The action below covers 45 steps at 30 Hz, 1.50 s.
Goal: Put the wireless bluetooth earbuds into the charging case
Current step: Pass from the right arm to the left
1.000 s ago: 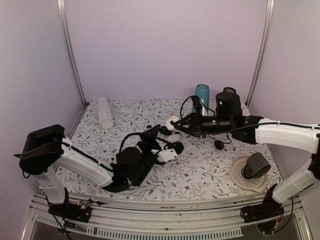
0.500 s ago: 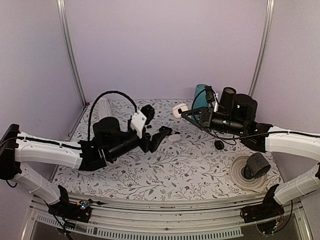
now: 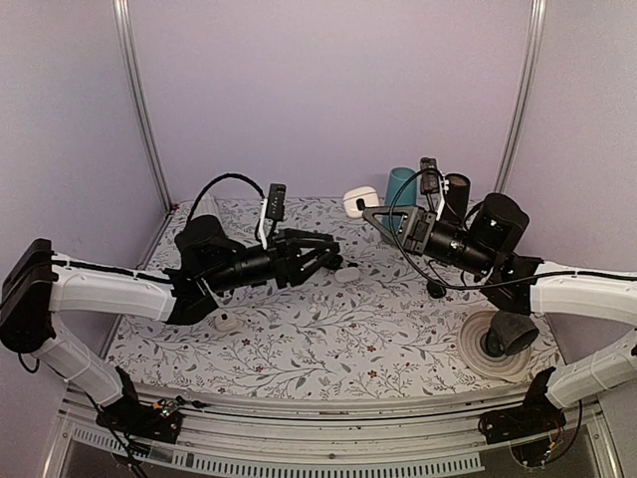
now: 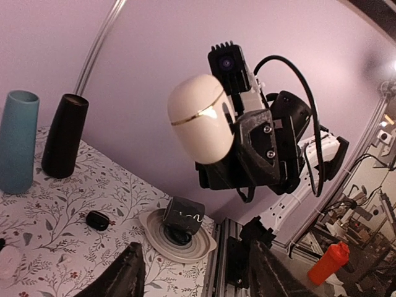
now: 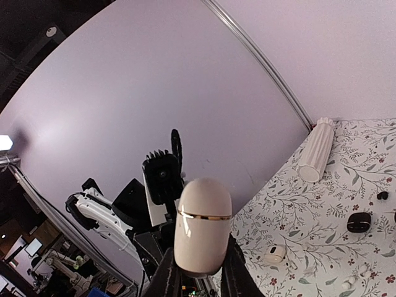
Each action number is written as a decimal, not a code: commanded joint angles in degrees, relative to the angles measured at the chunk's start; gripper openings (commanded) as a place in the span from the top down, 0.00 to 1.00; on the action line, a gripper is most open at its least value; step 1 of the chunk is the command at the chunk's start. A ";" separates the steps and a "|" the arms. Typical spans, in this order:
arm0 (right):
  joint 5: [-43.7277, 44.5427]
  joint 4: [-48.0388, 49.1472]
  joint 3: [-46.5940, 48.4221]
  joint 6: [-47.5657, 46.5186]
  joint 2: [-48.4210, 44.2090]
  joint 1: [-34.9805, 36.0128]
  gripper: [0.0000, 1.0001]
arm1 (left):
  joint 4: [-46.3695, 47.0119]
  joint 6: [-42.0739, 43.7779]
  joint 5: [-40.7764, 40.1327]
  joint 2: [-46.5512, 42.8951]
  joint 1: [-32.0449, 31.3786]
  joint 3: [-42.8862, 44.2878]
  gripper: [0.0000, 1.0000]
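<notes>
The charging case [image 3: 359, 200] hangs in the air above the far middle of the tabletop [image 3: 398, 339], lid up, with a thin gold seam running round it. The right end effector [image 3: 371, 212] has it pinched by one end, a finger on either side. From the left, the left end effector [image 3: 333, 257] points across toward it, raised off the surface, fingers spread with nothing between them. A small white piece [image 3: 347, 274] lies just below those fingers, and another white piece [image 3: 229, 322] lies nearer, under the left arm; both are too small to identify. Beside the case, to its right, stand a teal cup [image 3: 402, 185] and a black vase [image 3: 457, 188]. At near right a black mug [image 3: 513, 332] lies tipped on a plate [image 3: 476, 351].
</notes>
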 commanded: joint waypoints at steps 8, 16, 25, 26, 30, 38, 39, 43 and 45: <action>0.50 7.68 -0.39 -0.08 2.67 1.90 0.98 | 21.63 -19.63 9.05 5.68 2.98 1.77 0.50; 0.28 9.31 -0.33 0.76 4.22 3.02 0.97 | 21.33 -19.46 7.60 6.76 2.98 3.30 0.58; -0.05 9.99 -0.27 0.83 5.09 3.82 0.97 | 18.88 -19.01 6.40 7.21 2.99 5.16 0.66; -0.20 9.97 -0.13 0.77 5.16 3.84 0.98 | 18.90 -19.11 6.42 7.32 2.95 5.27 0.66; -0.49 10.17 -0.15 0.81 5.27 3.93 0.98 | 18.73 -19.30 6.22 7.72 2.84 5.47 0.66; -1.03 10.14 -0.29 0.68 5.28 4.10 0.97 | 18.29 -19.26 5.68 7.94 2.86 5.72 0.65; -1.25 10.06 -0.16 0.75 5.44 4.15 0.97 | 18.35 -19.34 5.72 7.94 2.83 5.80 0.65; -1.21 10.14 -0.24 0.94 6.05 4.24 0.97 | 18.47 -19.44 6.10 8.23 2.90 6.32 0.65; -0.95 10.01 -0.24 1.01 6.18 4.26 0.97 | 18.43 -19.43 6.27 8.24 2.88 6.46 0.67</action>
